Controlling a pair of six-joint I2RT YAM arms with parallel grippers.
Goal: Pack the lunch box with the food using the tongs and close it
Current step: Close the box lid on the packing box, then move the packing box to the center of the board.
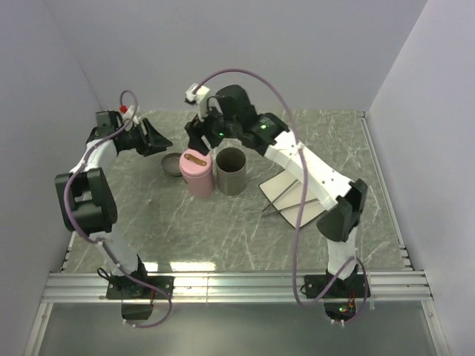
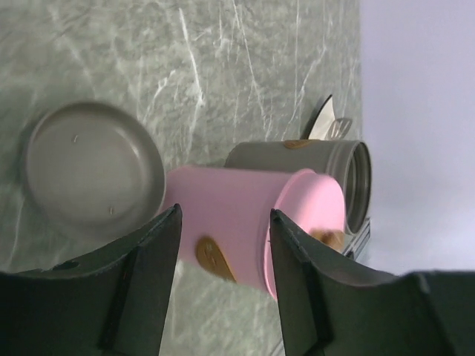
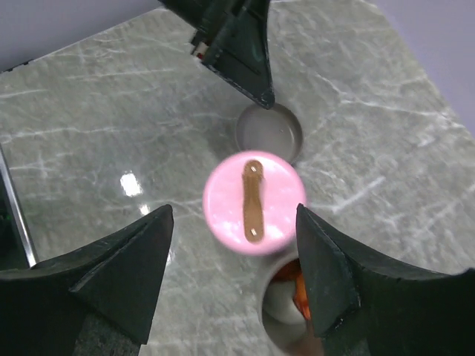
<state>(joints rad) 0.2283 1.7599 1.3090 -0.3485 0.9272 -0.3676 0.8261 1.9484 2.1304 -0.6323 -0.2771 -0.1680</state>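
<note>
The right tool [image 3: 234, 209] hung spread above the pink container [image 1: 197, 174], gripping nothing; the left tool [image 2: 225, 213], also spread, was empty. The open grey container [image 1: 231, 170], food [image 3: 295, 291] inside, stood just beside the pink one; the grey lid [image 1: 171, 165] lay leftward on the tabletop [image 1: 223, 230], nearer the left arm [image 1: 85, 193].

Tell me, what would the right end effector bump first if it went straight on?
Most likely the pink lid, at its brown strap, straight below the end effector; the depth is unclear.
</note>
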